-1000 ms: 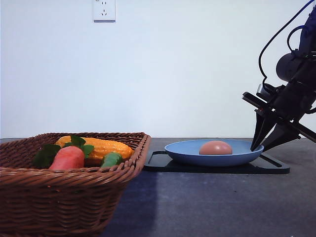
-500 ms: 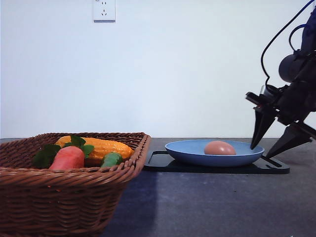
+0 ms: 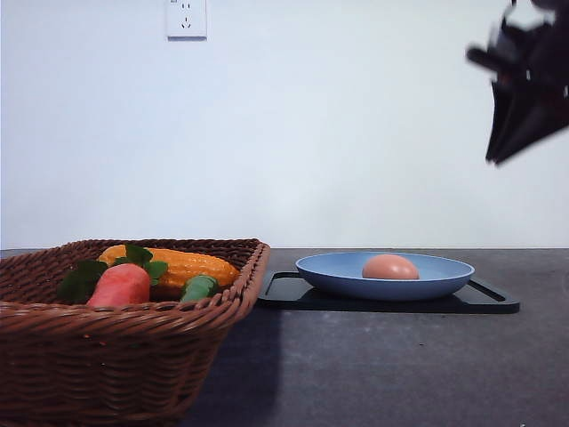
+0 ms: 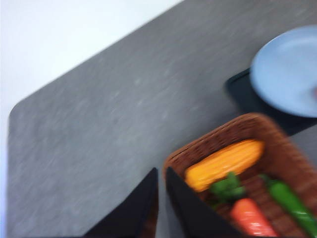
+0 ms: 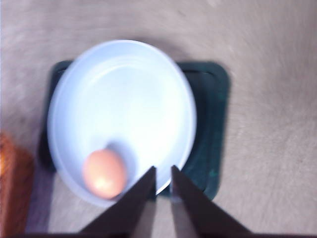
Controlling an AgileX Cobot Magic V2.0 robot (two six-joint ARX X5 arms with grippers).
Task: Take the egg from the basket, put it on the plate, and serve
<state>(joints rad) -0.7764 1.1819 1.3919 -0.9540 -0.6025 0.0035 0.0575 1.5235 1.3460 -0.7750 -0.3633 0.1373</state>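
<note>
The pale brown egg (image 3: 389, 266) lies in the light blue plate (image 3: 338, 271), which rests on a black tray (image 3: 284, 289) right of the wicker basket (image 3: 133, 356). My right gripper (image 3: 492, 158) hangs high above the plate's right side, fingers together and empty. From its wrist view I look down past the gripper (image 5: 163, 171) at the egg (image 5: 104, 173) near the plate's (image 5: 124, 99) rim. My left gripper (image 4: 162, 173) is shut and empty, hovering by the basket's (image 4: 282, 158) edge, with the plate (image 4: 292, 74) beyond.
The basket holds a corn cob (image 3: 187, 265), a carrot with green leaves (image 3: 120, 285) and a green pepper (image 3: 200, 287). The dark grey table (image 3: 400, 365) stretches in front of the tray. A white wall stands behind.
My right gripper has lifted from beside the plate's right rim to high above it, and its fingers have come together. The egg shifted slightly.
</note>
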